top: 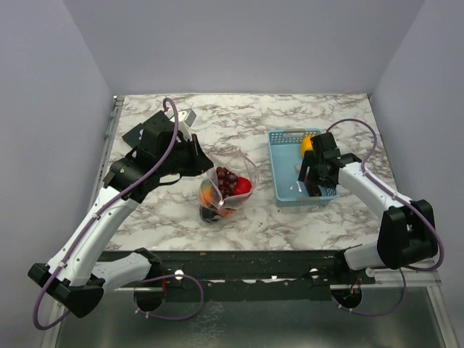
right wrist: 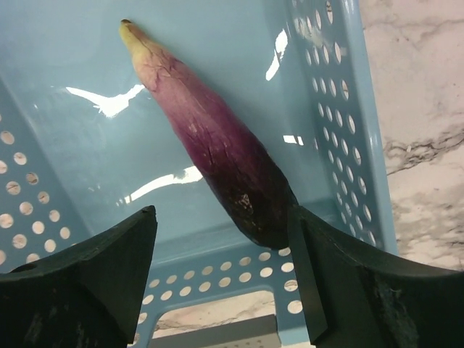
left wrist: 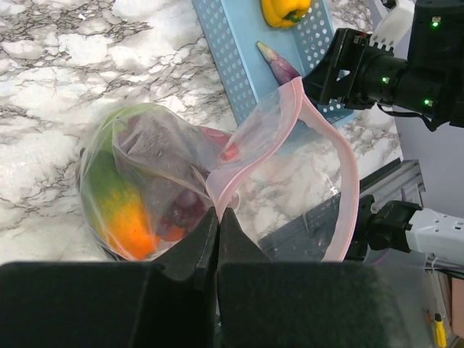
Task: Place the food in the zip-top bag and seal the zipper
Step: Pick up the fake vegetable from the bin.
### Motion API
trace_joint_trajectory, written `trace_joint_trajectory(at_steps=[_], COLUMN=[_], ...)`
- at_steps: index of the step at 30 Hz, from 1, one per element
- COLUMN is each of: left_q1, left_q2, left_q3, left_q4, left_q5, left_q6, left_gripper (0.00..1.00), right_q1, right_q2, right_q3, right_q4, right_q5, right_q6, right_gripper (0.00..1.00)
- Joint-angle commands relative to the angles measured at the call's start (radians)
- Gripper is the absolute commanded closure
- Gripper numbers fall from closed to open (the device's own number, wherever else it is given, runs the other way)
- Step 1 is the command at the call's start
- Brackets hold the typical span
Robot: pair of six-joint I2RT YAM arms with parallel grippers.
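A white-and-grey marbled tabletop (top: 290, 116) carries everything. On its right part sits a light-blue perforated plastic basket (top: 278, 170), rectangular, with its long side running away from the arms.

Left of the basket and apart from it, near the middle of the tabletop, stands a clear, crinkly plastic zip-top bag (top: 225, 185). The lower part bulges round with food, and the film is creased and glossy (left wrist: 290, 167). Its mouth gapes open in a wide loop. Through the plastic show a cluster of dark grapes (top: 226, 179), a red tomato (top: 244, 186) beside them, and a rounded green-and-orange piece (left wrist: 116, 203) pressed against the wall of the bag.

The left tool (left wrist: 217, 217) has its two black fingers pressed together on the bag's upper edge, pinching the film and holding that side up.

The right tool (right wrist: 223, 214) is inside the basket, fingers spread wide and gripping nothing. Between them lies a long purple eggplant (right wrist: 217, 145), tapering to a pale yellowish tip that points away from the tool. Its dark blunt end is right at one finger; I cannot tell whether they touch.

A yellow bell pepper (top: 307, 143) lies at the basket's far end.

The thin pinkish-red zipper (left wrist: 348, 181) runs along the bag's mouth, its two sides well apart, unsealed.
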Motion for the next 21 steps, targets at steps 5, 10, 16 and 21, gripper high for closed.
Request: trace_joint_trajectory(at_steps=[5,10,16,21], left_q1=[0.002,0.002,0.002,0.002], left_q2=[0.004,0.008,0.008,0.003], left_q3=[-0.015,-0.019,-0.036,-0.049], left_q4=[0.035,0.04,0.046,0.053], left_q5=[0.007,0.015,0.02,0.019], left_q6=[0.027,0.033,0.038,0.038], left_gripper=[1.0,1.0,1.0,1.0], right_q1=[-0.016,-0.016,-0.016,-0.016], right_q2=[0.073,0.113,0.167,0.199], right_q3=[0.006,-0.003,-0.006,0.01], right_q4=[0.039,0.049,0.062,0.073], right_q5=[0.042,0.019,-0.029,-0.079], right_q6=[-0.081,-0.084,-0.084,-0.084], right_gripper=[0.19,0.19,0.25,0.35])
